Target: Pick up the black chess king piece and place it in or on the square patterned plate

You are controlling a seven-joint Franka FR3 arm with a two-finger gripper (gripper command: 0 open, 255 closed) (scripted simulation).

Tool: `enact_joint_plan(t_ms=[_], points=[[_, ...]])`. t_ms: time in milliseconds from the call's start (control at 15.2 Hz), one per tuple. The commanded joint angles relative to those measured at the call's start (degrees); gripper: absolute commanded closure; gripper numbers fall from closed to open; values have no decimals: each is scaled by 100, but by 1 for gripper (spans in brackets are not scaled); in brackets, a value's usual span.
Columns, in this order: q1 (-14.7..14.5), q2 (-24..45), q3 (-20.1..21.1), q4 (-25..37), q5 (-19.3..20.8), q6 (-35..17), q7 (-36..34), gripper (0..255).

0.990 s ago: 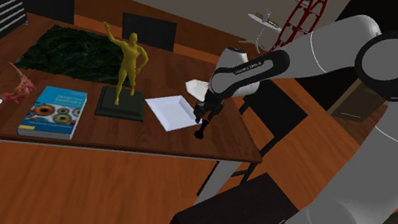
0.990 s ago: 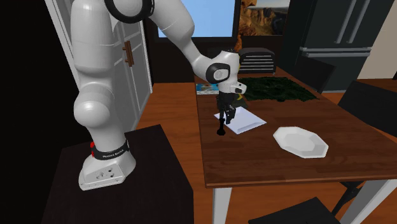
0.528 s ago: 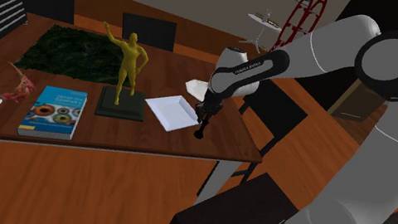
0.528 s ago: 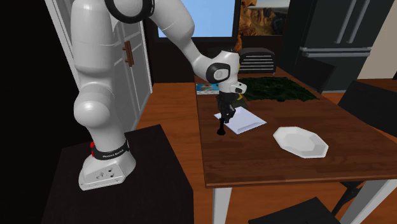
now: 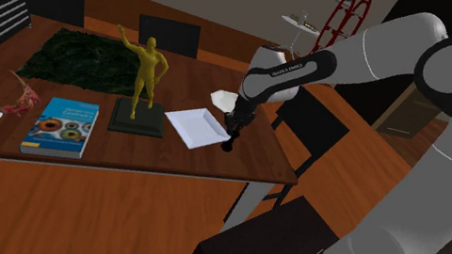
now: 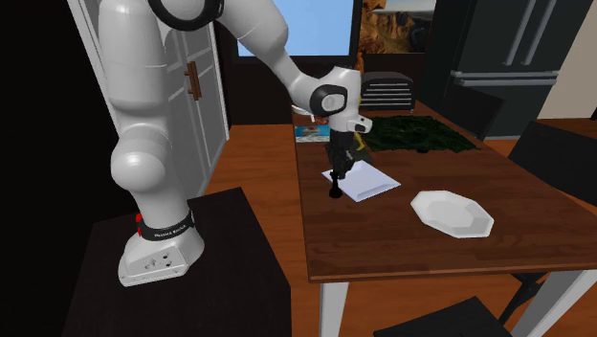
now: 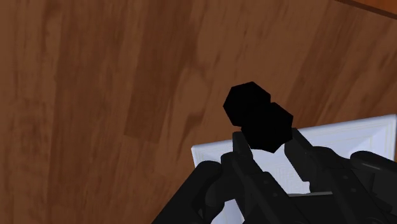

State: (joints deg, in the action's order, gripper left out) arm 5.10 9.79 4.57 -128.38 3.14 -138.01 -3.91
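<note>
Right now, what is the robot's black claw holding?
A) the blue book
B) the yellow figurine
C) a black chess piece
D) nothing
C: in the wrist view the gripper clasps the black chess king between its two fingers, while the yellow figurine and the blue book sit apart from it.

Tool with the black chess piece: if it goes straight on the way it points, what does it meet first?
The tool points down, so its held chess piece would probably meet the table first, right beside the white plate.
</note>
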Motion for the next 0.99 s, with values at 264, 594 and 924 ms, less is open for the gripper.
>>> enact_joint_plan(t_ms=[264,594,924], points=[[6,-331,15,97,-58,428,43,255],[9,-566,20,230,-97,795,76,255],[-73,-97,77,1094,-50,1196,-72,255]])
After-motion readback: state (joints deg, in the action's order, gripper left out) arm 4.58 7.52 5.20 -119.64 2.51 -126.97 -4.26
